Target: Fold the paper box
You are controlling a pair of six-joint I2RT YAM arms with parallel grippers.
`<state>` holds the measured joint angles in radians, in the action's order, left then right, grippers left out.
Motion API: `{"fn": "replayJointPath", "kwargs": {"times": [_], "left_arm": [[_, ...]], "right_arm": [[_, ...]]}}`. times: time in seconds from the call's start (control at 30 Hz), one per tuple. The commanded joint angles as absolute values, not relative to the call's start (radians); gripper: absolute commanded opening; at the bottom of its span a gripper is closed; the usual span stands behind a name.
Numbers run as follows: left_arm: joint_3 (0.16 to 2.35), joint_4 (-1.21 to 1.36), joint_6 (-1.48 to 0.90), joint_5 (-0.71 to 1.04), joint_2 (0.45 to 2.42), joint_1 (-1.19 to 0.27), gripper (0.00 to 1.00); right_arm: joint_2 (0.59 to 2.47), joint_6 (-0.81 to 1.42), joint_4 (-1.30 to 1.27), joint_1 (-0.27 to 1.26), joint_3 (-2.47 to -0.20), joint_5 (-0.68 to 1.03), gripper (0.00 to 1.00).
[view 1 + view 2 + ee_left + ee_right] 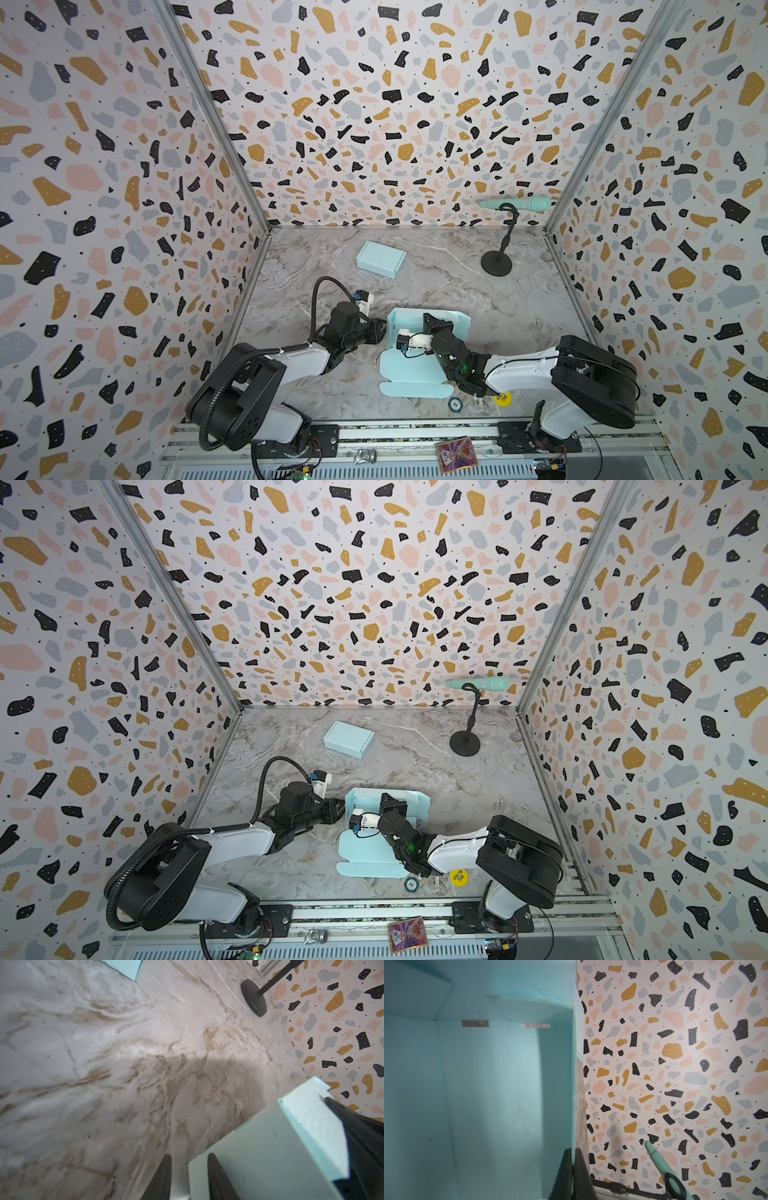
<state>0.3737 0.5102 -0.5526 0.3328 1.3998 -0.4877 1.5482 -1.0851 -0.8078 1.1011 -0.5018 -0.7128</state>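
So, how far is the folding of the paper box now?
The back box is already folded shut. The near box is partway: some walls stand up, and the right hand is shut on one while the open left hand sits at its left side. Left to do, I think: lock the walls and close the lid, which lies flat in front.

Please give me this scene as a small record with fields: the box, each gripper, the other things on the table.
paper box: light blue, half folded, some walls raised, one flap flat on the table
right gripper: shut on a wall of the box
left gripper: open, at the box's left side
second box: closed, farther back
microphone: on a black stand, back right
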Motion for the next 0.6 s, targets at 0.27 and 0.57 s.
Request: {"fn": "replayJointPath", "kwargs": {"times": [0.27,0.57], "left_arm": [[0.238,0.756,-0.586,0.309,1.34,-0.516,0.36],[0.188,0.719,-0.563,0.227,1.23,-0.622,0.43]], "right_arm": [[1.638,-1.359,-1.221,1.185,-0.417,-0.833,0.0],[1.598,-1.315,-1.136,1.186,-0.419,-0.819,0.0]]}}
